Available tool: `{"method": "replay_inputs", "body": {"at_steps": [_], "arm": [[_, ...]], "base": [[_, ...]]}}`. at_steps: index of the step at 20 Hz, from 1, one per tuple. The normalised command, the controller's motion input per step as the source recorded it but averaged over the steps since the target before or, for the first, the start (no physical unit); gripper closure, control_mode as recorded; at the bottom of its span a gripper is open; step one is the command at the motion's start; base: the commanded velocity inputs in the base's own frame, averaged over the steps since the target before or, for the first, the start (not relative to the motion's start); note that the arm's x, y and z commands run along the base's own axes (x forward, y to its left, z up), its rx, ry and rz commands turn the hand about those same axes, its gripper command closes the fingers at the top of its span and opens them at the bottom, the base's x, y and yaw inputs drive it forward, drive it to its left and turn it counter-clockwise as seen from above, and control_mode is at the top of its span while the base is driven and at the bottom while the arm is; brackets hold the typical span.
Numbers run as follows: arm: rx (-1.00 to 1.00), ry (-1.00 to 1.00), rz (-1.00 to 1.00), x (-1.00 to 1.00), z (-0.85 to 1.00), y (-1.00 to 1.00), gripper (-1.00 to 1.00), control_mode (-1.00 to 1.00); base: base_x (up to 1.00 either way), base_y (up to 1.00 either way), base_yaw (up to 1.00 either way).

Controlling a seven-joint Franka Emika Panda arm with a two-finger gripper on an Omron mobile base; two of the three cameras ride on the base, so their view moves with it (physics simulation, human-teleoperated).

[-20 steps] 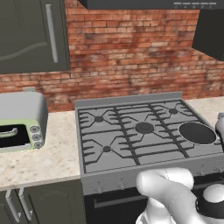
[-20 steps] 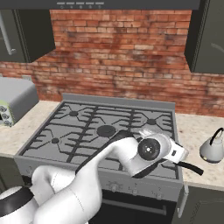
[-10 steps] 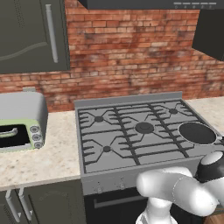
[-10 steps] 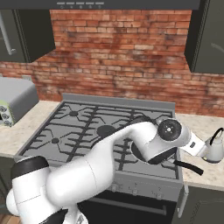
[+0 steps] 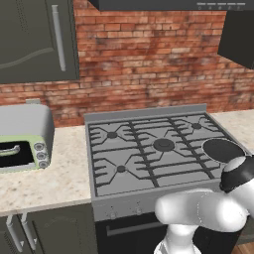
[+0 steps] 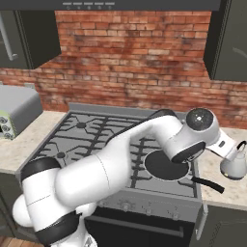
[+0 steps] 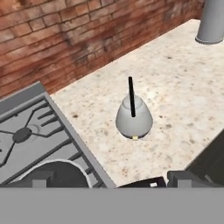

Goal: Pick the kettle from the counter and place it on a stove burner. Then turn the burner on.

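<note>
tabletop [image 7: 175,109] beige stone, right of stove. kettle [image 7: 134,117] stands upright on it, apart from stove edge — small metal cone, likely light, stiff, slick-sided. best hold: thin black arched handle [image 7: 131,96] on top. my fingers [image 7: 113,178] spread wide, empty, short of it.

A green-fronted toaster oven [image 5: 22,144] stands left of the stovetop [image 5: 154,151]; a red brick wall [image 5: 149,64] rises behind the stovetop; dark cabinets [image 5: 37,39] hang above it; a black frying pan lies on the stovetop's right front.
</note>
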Motion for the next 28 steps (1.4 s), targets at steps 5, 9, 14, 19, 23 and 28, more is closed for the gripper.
{"method": "replay_inputs", "body": {"at_steps": [5,9,14,19,23,28], "arm": [[-0.01,0.0,0.02,0.06,-0.08,-0.12,-1.0,-1.0],[0.0,0.01,0.0,0.19,-0.09,-0.27,-1.0,-1.0],[0.0,0.03,0.0,0.22,-0.08,-0.38,-1.0,-1.0],[0.0,0.06,0.0,0.25,-0.12,-0.38,-1.0,-1.0],[0.0,0.08,0.0,0.25,-0.15,-0.34,-1.0,-1.0],[0.0,0.1,0.0,0.24,-0.28,-0.22,-1.0,-1.0]], "base": [[0.0,0.0,0.0],[0.0,0.0,0.0],[0.0,0.0,0.0],[0.0,0.0,0.0],[0.0,0.0,0.0],[0.0,0.0,0.0]]}}
